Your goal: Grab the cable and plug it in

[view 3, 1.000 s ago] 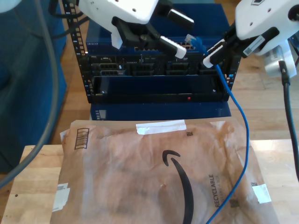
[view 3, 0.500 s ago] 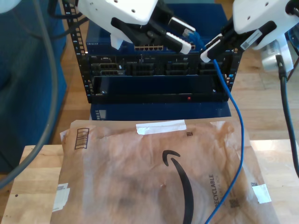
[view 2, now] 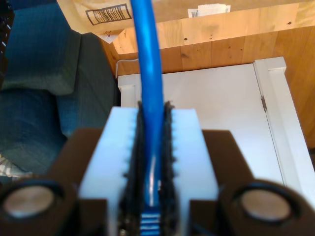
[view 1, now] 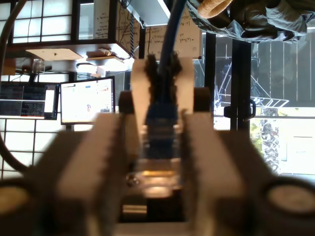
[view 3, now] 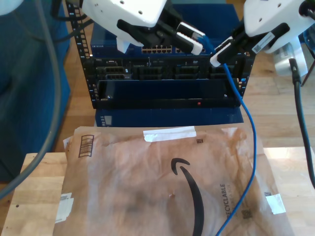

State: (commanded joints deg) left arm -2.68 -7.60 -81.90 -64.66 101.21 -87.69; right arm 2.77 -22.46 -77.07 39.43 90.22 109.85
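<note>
The bright blue cable [view 3: 249,129] runs up from the exterior view's lower right to my second gripper [view 3: 221,54], which is shut on it a short way behind its end. In the second wrist view the cable [view 2: 147,59] lies pinched between the white pads of my second gripper [view 2: 150,162]. The cable's blue-booted clear plug [view 3: 201,37] sits between the fingers of my first gripper [view 3: 193,42], which is shut on it. The first wrist view shows the plug [view 1: 158,162] held between grey fingers [view 1: 98,157], with my second gripper [view 1: 160,83] just beyond.
A dark equipment rack [view 3: 162,78] stands behind both grippers, with a row of ports [view 3: 157,49] near its top. A large brown paper envelope [view 3: 147,182] covers the wooden table [view 3: 34,191] in front. A thick black cable [view 3: 301,113] hangs at the exterior view's right.
My first gripper, wide open a second ago, has moved toward the exterior view's right and shut on the plug. My second gripper has lifted slightly with the cable.
</note>
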